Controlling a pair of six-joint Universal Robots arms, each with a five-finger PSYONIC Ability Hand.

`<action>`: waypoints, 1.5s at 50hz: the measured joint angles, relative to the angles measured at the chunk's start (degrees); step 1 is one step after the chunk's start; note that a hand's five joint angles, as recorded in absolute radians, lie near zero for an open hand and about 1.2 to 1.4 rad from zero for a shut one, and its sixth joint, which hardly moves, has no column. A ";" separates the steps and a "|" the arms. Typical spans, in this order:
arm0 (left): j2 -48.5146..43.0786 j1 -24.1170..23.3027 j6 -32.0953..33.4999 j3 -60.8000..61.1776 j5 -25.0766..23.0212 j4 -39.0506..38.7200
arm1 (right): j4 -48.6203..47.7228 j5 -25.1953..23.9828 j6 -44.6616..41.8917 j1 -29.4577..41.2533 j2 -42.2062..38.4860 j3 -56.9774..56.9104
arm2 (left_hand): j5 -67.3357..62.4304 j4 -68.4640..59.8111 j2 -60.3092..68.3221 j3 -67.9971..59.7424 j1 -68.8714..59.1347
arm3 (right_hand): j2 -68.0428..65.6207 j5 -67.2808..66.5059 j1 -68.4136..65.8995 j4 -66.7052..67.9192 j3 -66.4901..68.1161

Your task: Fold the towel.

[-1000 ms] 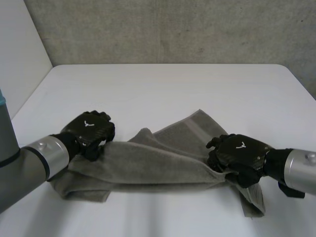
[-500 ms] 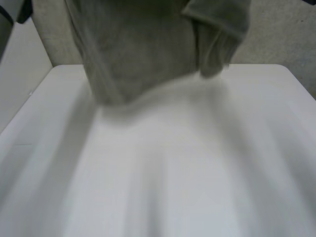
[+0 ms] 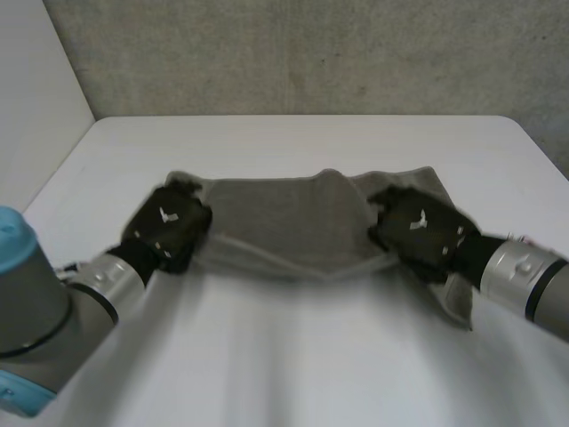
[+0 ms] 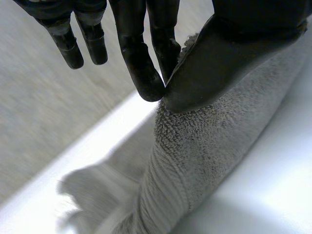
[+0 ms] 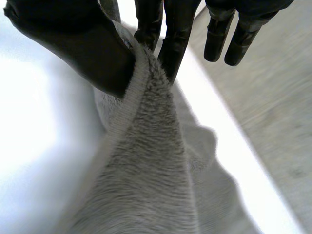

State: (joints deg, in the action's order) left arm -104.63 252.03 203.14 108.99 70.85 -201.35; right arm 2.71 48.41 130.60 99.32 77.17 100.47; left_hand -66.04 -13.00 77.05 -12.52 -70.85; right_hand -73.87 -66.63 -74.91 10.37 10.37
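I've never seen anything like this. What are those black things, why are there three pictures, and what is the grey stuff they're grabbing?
All three pictures show one moment, seen by three cameras. The wide one looks down from between the robot's two arms onto a white table. The black shapes are its mechanical hands, the left hand and the right hand.

The two close-ups come from cameras on the wrists, each looking along its own hand's palm.

The grey stuff is a towel, stretched between the two hands. Each hand pinches one end of it between its thumb and fingers, and the close-ups show the looped cloth clamped there. The job is to fold it.
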 measured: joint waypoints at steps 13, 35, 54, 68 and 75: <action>-4.71 -3.10 0.02 0.37 2.75 0.44 | -0.18 1.89 0.38 -0.54 -2.41 3.13 | 0.00 0.00 0.00 0.00 0.00 | 6.93 7.70 6.91 0.00 0.00; 1.48 -4.17 -0.02 5.87 6.41 0.47 | -9.49 6.88 25.92 -3.61 -0.07 12.91 | 0.00 0.00 0.00 0.00 0.00 | 43.40 48.82 45.43 -0.01 -0.01; 4.66 -3.34 -0.69 8.46 6.49 0.52 | -26.10 10.47 37.19 -3.93 -4.10 16.68 | 0.03 0.00 -0.17 0.00 0.00 | 43.39 48.68 45.43 0.00 -0.01; 4.52 -3.37 -0.67 8.68 6.52 0.43 | -26.88 14.37 39.03 -4.94 -8.52 13.08 | 48.82 0.00 -48.26 0.00 41.67 | 43.39 48.65 45.43 -0.01 0.00; 4.45 -3.24 -0.71 8.98 6.52 0.31 | -26.22 13.20 38.75 -6.86 -4.63 14.70 | 49.12 0.00 -48.47 0.00 41.81 | 43.39 48.65 45.43 0.00 -0.01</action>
State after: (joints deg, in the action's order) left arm -100.18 248.79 202.43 117.97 77.37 -201.05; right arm -23.52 61.60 169.35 92.46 72.55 115.18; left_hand -16.92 -13.00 28.58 -12.52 -29.04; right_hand -30.47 -17.98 -29.48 10.37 10.36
